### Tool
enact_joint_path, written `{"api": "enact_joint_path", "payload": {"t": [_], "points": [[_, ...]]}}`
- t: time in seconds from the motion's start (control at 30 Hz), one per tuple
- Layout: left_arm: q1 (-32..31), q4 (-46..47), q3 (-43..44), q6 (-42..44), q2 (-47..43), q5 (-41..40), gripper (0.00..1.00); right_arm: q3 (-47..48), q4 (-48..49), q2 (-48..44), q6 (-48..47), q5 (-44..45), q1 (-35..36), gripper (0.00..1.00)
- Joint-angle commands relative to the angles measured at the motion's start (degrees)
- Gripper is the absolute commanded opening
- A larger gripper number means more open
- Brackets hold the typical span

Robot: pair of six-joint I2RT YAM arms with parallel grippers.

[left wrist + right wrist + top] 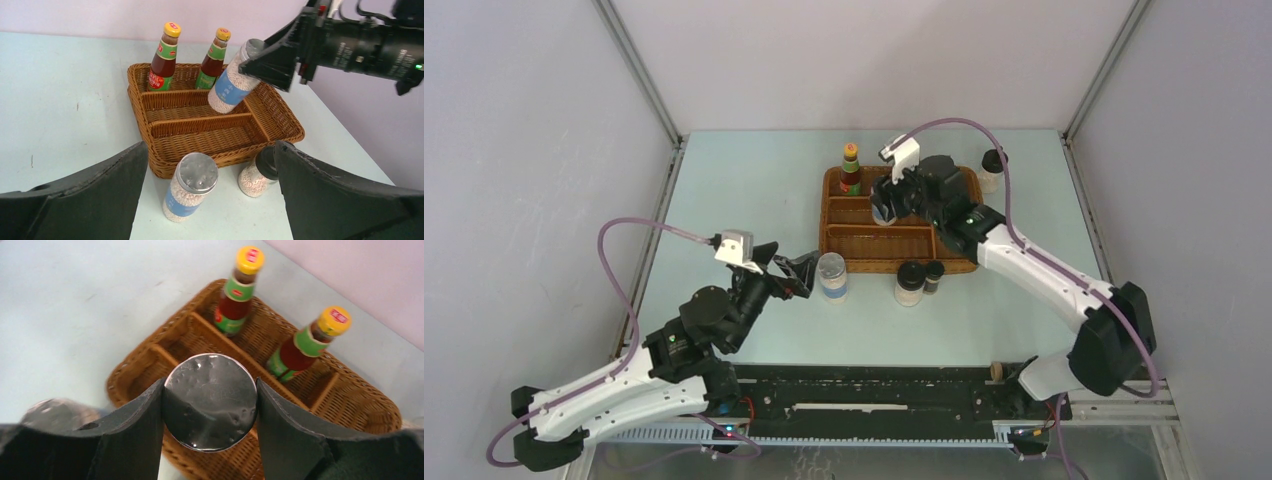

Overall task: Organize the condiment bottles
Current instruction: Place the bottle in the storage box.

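Our right claw (210, 405) grips one shaker (231, 82) near its cap, tilted over the tray's (286, 126) middle slot, likely to seat it there, while our left claw (796, 272) gapes wide beside the other shaker (831, 276), just outside the tray.

Top view: the sauce bottle (216, 59) nearer the held shaker (881, 213) is hidden behind the right gripper (890, 200), the shaker itself mostly covered by it; a small brown item (997, 370) on the near rail (854, 400) is too small to be identified. Left wrist view: the black-capped bottle (255, 177) is partly hidden behind a finger (345, 200) of the left gripper (210, 146), both fingers being cut off at the bottom edge. Right wrist view: the held shaker's body is concealed under its own lid (210, 400); a second silver top (55, 413) is blurred and half hidden behind a finger.
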Motion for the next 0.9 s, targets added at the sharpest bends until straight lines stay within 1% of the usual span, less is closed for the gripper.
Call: {"api": "enact_joint_path", "payload": {"t": [0.0, 0.17, 0.43, 0.87], "points": [[-0.2, 2.7, -0.9, -0.7, 1.0, 1.3, 1.0, 4.3, 11.1, 2.8, -1.5, 3.8, -3.5, 0.0], [-0.2, 3.1, -0.8, -0.3, 2.0, 1.7, 1.0, 6.3, 13.7, 7.4, -1.8, 3.6, -6.5, 0.0], [-0.2, 3.8, -1.0, 0.4, 3.3, 1.7, 1.0, 7.7, 14.2, 12.5, 0.3, 1.8, -10.0, 0.0], [-0.2, 4.2, -0.6, 1.1, 4.7, 2.2, 1.0, 1.8, 16.6, 11.6, 4.1, 1.6, -10.6, 0.0]]}}
